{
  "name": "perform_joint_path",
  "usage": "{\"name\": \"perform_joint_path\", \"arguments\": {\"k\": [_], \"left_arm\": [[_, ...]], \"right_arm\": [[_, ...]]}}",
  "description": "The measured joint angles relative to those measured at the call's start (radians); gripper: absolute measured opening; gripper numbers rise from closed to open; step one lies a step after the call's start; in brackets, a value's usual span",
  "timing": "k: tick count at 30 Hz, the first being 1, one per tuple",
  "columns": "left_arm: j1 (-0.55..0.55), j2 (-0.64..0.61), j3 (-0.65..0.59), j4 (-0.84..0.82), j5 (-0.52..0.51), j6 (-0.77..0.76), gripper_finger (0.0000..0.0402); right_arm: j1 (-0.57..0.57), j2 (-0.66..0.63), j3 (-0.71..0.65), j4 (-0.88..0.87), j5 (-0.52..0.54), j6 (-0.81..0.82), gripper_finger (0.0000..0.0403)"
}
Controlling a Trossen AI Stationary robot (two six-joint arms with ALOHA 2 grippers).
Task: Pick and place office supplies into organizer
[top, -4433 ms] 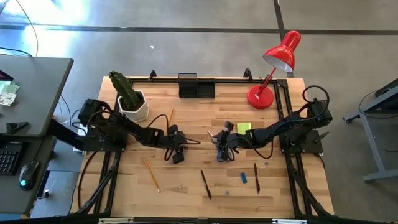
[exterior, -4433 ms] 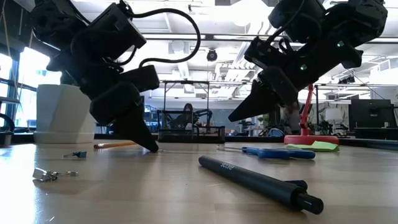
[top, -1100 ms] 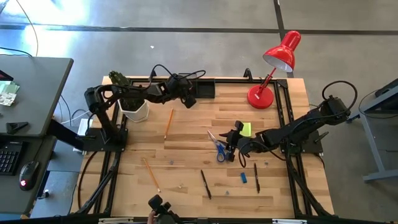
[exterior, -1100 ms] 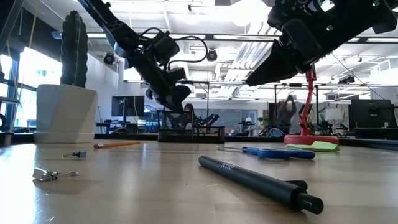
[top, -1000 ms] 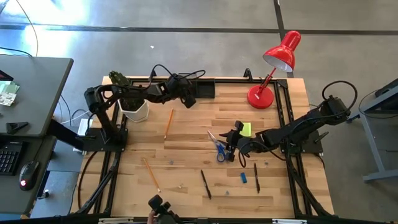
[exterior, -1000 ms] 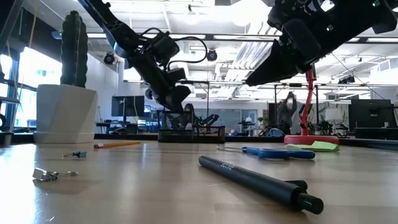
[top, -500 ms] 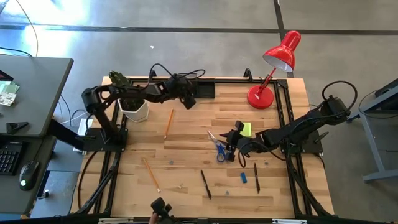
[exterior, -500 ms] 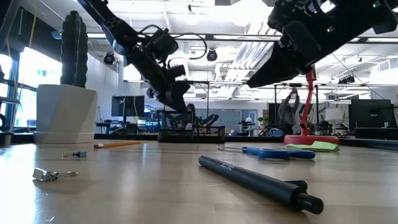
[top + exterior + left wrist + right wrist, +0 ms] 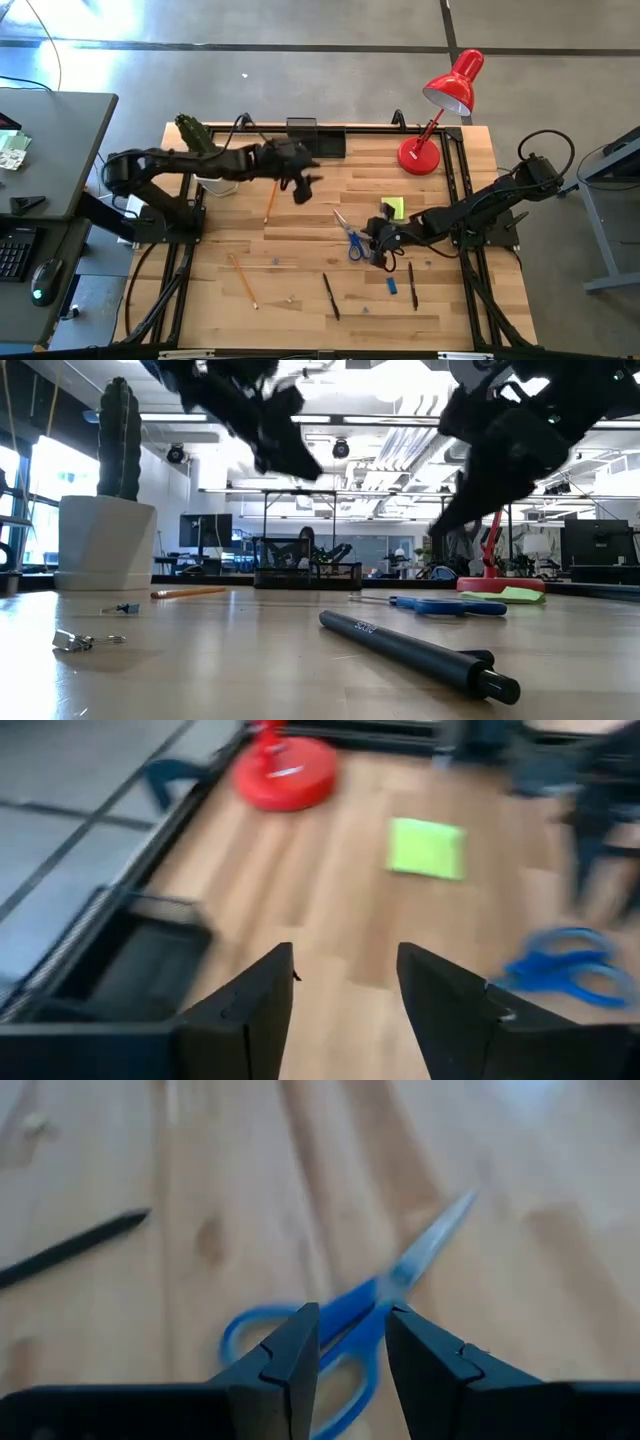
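The blue-handled scissors (image 9: 350, 236) lie flat near the table's middle, also in the low view (image 9: 445, 604). My right gripper (image 9: 372, 248) hangs open just above their handles (image 9: 250, 1338), apart from them as far as shows. My left gripper (image 9: 305, 187) is open and empty in the air, on the near side of the black organizer (image 9: 316, 138). Also lying on the table are the yellow-green pad (image 9: 392, 207), two pencils (image 9: 271, 198) (image 9: 242, 280), two black pens (image 9: 330, 296) (image 9: 411, 285) and a blue eraser (image 9: 392, 285).
The red lamp (image 9: 432, 130) stands at the far right corner. The white cactus pot (image 9: 212, 168) stands at the far left, beside my left arm. A small binder clip (image 9: 85, 641) lies near the near edge. Bare wood shows between the scissors and the organizer.
My left gripper has swung up and away from the table's middle, toward the organizer at the far edge and a little to the right, staying open. My right gripper has moved a little toward the scissors' handles. Nothing on the table has moved.
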Motion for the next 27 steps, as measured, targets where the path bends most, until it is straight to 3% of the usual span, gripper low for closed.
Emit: {"name": "perform_joint_path", "arguments": {"k": [6, 12, 18, 20, 27], "left_arm": [[-0.184, -0.042, 0.000, -0.102, -0.007, -0.014, 0.0166], [-0.379, -0.032, -0.038, -0.113, -0.120, -0.082, 0.0167], [-0.506, -0.032, -0.118, -0.070, -0.247, -0.125, 0.0164], [-0.524, -0.032, -0.172, 0.036, -0.229, -0.141, 0.0161], [-0.501, -0.032, -0.335, 0.411, -0.003, -0.165, 0.0157]], "right_arm": [[0.020, -0.001, 0.000, -0.131, -0.187, 0.206, 0.0110], [0.059, -0.001, 0.000, -0.334, -0.201, 0.455, 0.0110], [0.150, -0.013, 0.001, -0.411, -0.245, 0.681, 0.0110], [0.181, -0.027, 0.019, -0.486, -0.239, 0.754, 0.0110], [0.307, -0.076, 0.193, -0.897, -0.135, 1.074, 0.0110]]}}
